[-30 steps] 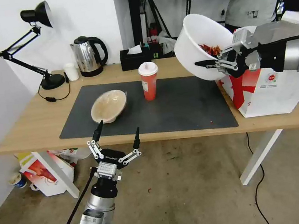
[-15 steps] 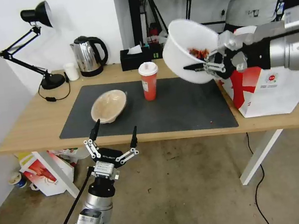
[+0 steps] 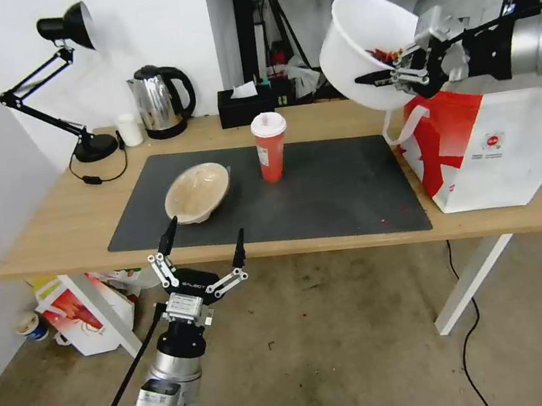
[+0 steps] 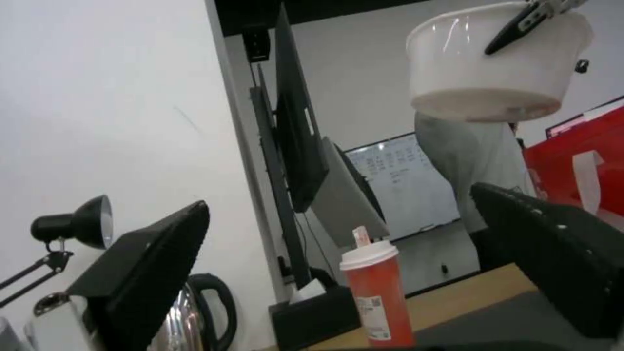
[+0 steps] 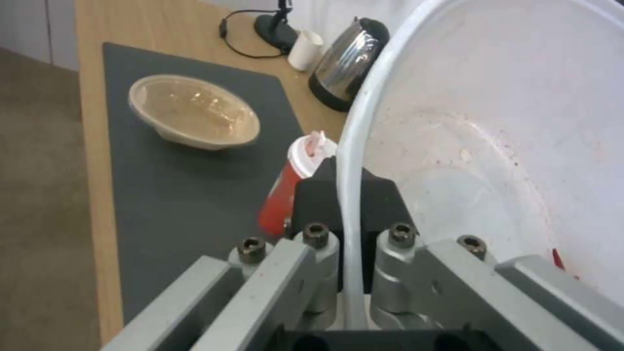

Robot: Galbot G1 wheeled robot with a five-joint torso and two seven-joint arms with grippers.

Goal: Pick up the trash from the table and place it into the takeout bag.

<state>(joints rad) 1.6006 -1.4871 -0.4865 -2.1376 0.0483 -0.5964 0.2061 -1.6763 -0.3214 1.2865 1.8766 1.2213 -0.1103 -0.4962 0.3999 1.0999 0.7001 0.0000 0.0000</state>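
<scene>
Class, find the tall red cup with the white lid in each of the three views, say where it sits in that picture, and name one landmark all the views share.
Head view: red cup stands upright on the dark mat, right of the beige bowl.
Left wrist view: cup low in the picture, under the raised white bowl.
Right wrist view: cup beside the right gripper, partly hidden.
Shared landmark: steel kettle.

Lighting evenly and brightly from overhead, casting only soft, short shadows under the shallow beige bowl [image 3: 197,191] and red cup [image 3: 270,146]. Showing glare streaks on the white bowl [image 4: 494,68] wall. Blurring the near left gripper fingers [image 4: 146,273] and right gripper [image 5: 348,234] linkage at close range.
</scene>
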